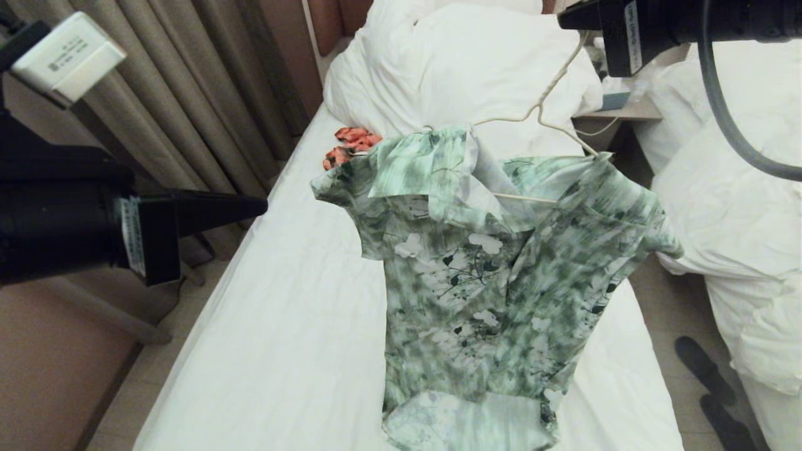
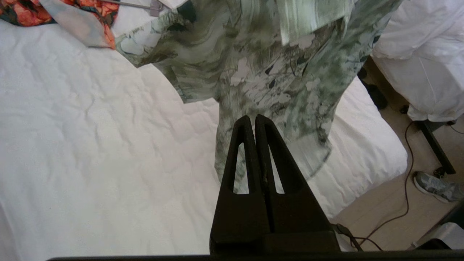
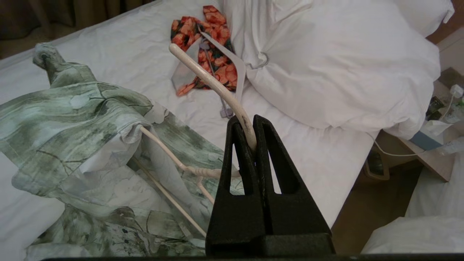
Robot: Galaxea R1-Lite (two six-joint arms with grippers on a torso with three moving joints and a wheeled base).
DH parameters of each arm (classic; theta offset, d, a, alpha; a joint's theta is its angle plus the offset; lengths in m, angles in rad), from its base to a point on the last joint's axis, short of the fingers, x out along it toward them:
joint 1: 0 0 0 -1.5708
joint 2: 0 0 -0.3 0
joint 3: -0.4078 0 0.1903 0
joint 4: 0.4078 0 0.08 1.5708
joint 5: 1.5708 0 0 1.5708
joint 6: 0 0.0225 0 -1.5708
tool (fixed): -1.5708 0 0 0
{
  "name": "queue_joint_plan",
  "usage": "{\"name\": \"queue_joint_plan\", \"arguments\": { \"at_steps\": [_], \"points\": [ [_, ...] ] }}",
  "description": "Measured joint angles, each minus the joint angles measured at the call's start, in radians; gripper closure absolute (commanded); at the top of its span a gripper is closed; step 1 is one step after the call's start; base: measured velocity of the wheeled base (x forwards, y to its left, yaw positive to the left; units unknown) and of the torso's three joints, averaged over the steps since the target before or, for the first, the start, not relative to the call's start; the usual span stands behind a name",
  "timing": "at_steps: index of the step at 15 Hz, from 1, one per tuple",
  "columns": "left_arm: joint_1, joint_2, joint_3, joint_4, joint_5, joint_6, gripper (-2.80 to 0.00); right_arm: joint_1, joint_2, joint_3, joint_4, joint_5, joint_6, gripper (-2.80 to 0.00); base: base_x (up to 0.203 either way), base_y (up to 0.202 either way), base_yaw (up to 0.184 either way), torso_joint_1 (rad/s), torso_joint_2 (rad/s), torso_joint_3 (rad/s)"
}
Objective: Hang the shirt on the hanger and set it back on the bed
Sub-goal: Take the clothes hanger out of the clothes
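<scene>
Cream wire hanger (image 3: 214,81), thin and triangular with a curved hook, is pinched by the hook in the right pincer (image 3: 253,139); black wedge-shaped fingers (image 3: 239,170) closed tight on the wire, each finger with a triangular cut-out. In the head view the right arm sits at top right and the hook wire runs up to it, twisted neck visible. Shirt (image 1: 495,269) hangs from the hanger over the bed (image 1: 288,313): thin, floppy, mottled green and white fabric with white flowers and dark stems, short sleeves, collar flopped open and folded over at the top. One hanger shoulder pokes out of the neck opening, the bottom bar shows inside the collar, the far shoulder is covered by cloth. Shirt hem trails down near the sheet; cannot tell if it touches. Left pincer (image 2: 255,117) is fully closed on nothing, tips pressed together, held beside the bed on the curtain side, pointing toward the hanging shirt body but apart from it. Bed has a plain white sheet, lightly creased, and a bulky, puffy white duvet (image 1: 463,62) heaped at the head end. Small orange-and-black floral garment (image 3: 203,40) lies crumpled on the sheet just beside the duvet, with a thicker white hanger (image 3: 232,69) with metal hook lying on it. Beige pleated curtains (image 1: 188,81) along the left side. Second white bed (image 1: 739,219) at right, rumpled duvet.
</scene>
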Motion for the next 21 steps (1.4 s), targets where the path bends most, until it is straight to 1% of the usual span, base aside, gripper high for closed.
{"name": "queue_joint_plan", "arguments": {
  "at_steps": [3, 5, 7, 8, 9, 10, 12, 14, 15, 16, 17, 18, 19, 20, 21],
  "points": [
    [0.000, 0.005, 0.003, 0.001, -0.002, 0.000, 0.00, -0.003, -0.014, -0.001, -0.010, -0.001, 0.000, 0.00, 0.000, 0.000, 0.000, 0.107, -0.25, -0.141],
    [-0.001, 0.020, 0.007, 0.000, -0.003, 0.000, 0.00, -0.016, -0.025, -0.002, -0.022, 0.006, 0.011, 0.00, 0.000, 0.000, 0.000, 0.000, 0.00, 0.000],
    [-0.001, 0.050, 0.019, -0.025, -0.027, -0.008, 0.00, -0.031, -0.033, 0.000, -0.012, 0.034, 0.063, 0.00, 0.000, 0.000, 0.000, 0.000, 0.00, 0.000],
    [0.002, 0.065, 0.037, -0.068, -0.053, -0.011, 0.00, -0.039, -0.035, 0.001, 0.007, 0.047, 0.097, 0.00, 0.000, 0.000, 0.000, 0.000, 0.00, 0.000],
    [0.011, 0.078, 0.071, -0.134, -0.093, -0.013, 0.00, -0.044, -0.036, 0.001, 0.049, 0.056, 0.130, 0.00, 0.000, 0.000, 0.000, 0.000, 0.00, 0.000],
    [0.024, 0.088, 0.117, -0.215, -0.148, -0.013, 0.00, -0.047, -0.037, 0.000, 0.082, 0.066, 0.169, 0.00, 0.000, 0.000, 0.000, 0.000, 0.00, 0.000],
    [0.063, 0.105, 0.219, -0.425, -0.293, -0.017, 0.00, -0.075, -0.035, -0.005, 0.091, 0.125, 0.246, 0.00, 0.000, 0.000, 0.000, 0.000, 0.00, 0.000],
    [0.099, 0.126, 0.309, -0.621, -0.417, -0.029, 0.00, -0.103, -0.034, -0.006, 0.092, 0.184, 0.280, 0.00, 0.000, 0.000, 0.000, 0.000, 0.00, 0.000],
    [0.121, 0.147, 0.342, -0.715, -0.461, -0.033, 0.00, -0.108, -0.035, -0.006, 0.098, 0.188, 0.283, 0.00, 0.000, 0.000, 0.000, 0.000, 0.00, 0.000],
    [0.139, 0.173, 0.362, -0.799, -0.484, -0.039, 0.00, -0.110, -0.035, -0.006, 0.102, 0.189, 0.282, 0.00, 0.000, 0.000, 0.000, 0.000, 0.00, 0.000],
    [0.148, 0.198, 0.375, -0.884, -0.489, -0.058, 0.00, -0.111, -0.034, -0.006, 0.102, 0.191, 0.282, 0.00, 0.000, 0.000, 0.000, 0.000, 0.00, 0.000],
    [0.142, 0.212, 0.382, -0.949, -0.484, -0.091, 0.00, -0.111, -0.033, -0.006, 0.103, 0.192, 0.282, 0.00, 0.000, 0.000, 0.000, 0.000, 0.00, 0.000],
    [0.111, 0.214, 0.386, -0.969, -0.468, -0.119, 0.00, -0.110, -0.032, -0.006, 0.103, 0.194, 0.283, 0.00, 0.000, 0.000, 0.000, 0.000, 0.00, 0.000],
    [0.066, 0.213, 0.390, -0.967, -0.440, -0.137, 0.00, -0.101, -0.032, -0.002, 0.104, 0.200, 0.282, 0.00, 0.000, 0.000, 0.000, 0.000, 0.00, 0.000],
    [0.021, 0.215, 0.391, -0.967, -0.396, -0.149, 0.00, -0.084, -0.032, 0.001, 0.106, 0.206, 0.283, 0.00, 0.000, 0.000, 0.000, 0.000, 0.00, 0.000]
  ]
}}
